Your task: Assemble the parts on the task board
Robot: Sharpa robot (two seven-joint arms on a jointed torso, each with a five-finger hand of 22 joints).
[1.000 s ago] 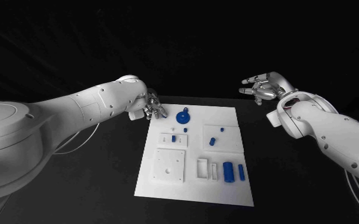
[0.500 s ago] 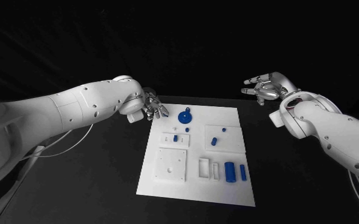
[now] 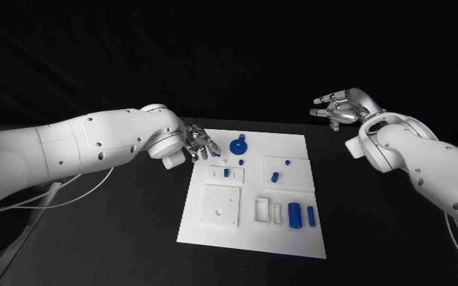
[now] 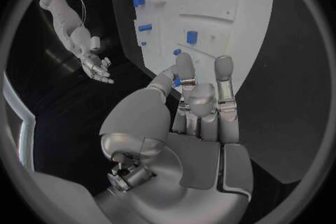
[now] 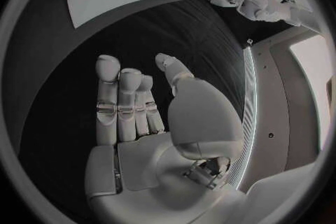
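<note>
While the right hand is empty and partly open, the left hand holds a small blue part.

This looks like a robotics lab or test cell set up for recording: a bare black desk point(image 3: 114, 233) stands before a black backdrop point(image 3: 229, 34) that closes off the space behind it. On the desk lies a white task board point(image 3: 286, 239) with machined recesses and small blue parts point(image 3: 295, 213), the kind of fixture used for assembly trials rather than anything domestic. Two white robot arms with thin cables trailing from them reach over the desk, and the right wrist view shows a pale wall panel point(image 5: 308, 84) beside the dark area.
</note>
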